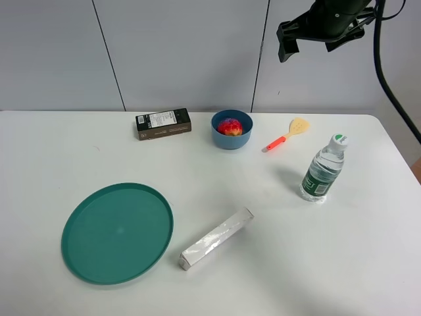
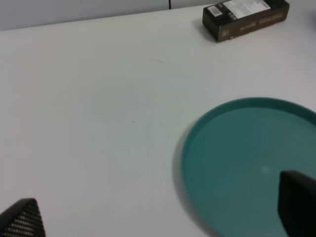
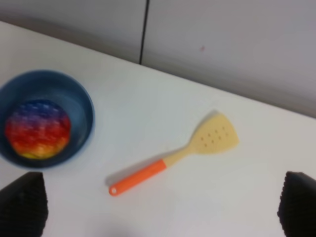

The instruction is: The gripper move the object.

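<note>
Worktop (image 1: 276,263): white, as I saw it
Ball (image 1: 229,126): sat inside blue bowl (image 1: 231,142)
Right claw (image 3: 160,210): spread wide, empty
Left claw (image 2: 158,215): spread too

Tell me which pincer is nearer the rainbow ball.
Right. The right pincer hangs open above the table near the spatula, with the ball in the bowl in its view. The left pincer is over by the plate, well to the bowl's left.
</note>
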